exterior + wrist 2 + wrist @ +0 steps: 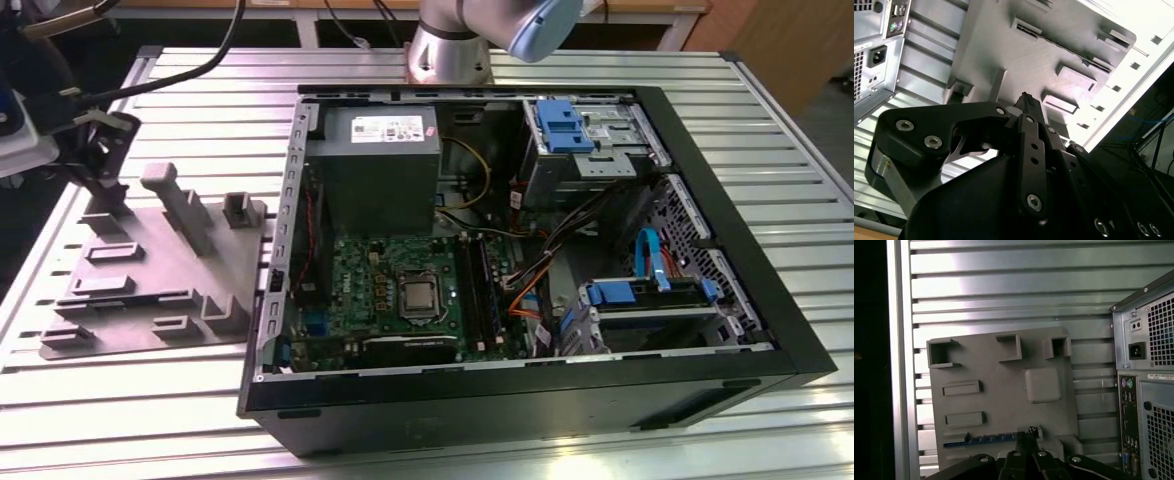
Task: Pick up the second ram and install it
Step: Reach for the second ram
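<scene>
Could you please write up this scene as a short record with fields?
surface: slatted metal table
case: open computer case lying on its side, motherboard facing up
tray: grey holder tray on the table, at the exterior view's left of the case
ram: second ram sits in the holder tray, not in the motherboard
arm: gripper over the tray, its tip still well above it

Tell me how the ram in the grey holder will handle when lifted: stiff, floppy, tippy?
The second ram shows as a thin, straight strip seated in the grey holder tray, so probably stiff and light. So narrow, it would likely tip if stood unsupported. The gripper is still high above the tray; lifted off-centre, the ram may tilt.
</scene>
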`<control>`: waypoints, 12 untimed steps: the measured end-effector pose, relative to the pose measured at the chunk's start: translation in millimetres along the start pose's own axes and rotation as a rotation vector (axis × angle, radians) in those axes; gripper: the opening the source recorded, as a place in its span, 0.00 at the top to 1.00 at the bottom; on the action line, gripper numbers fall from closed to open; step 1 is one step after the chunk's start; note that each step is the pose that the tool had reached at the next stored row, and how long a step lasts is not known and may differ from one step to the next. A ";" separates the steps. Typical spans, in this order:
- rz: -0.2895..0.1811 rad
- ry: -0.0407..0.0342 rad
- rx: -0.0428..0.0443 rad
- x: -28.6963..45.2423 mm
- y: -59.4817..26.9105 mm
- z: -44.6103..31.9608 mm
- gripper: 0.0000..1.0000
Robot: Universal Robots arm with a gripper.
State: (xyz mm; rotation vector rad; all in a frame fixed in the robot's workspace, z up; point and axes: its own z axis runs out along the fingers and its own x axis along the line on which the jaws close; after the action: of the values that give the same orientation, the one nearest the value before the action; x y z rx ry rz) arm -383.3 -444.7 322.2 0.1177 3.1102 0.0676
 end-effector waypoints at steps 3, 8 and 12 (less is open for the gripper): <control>0.000 -0.0001 -0.0001 4.4 -3.0 3.1 0.90; 0.000 -0.0001 -0.0001 10.2 -7.6 8.6 0.90; 0.000 -0.0002 -0.0003 13.2 -10.8 14.2 0.90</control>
State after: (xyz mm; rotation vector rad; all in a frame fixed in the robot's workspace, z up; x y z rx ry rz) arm -396.8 -453.8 307.3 0.1179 3.1099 0.0680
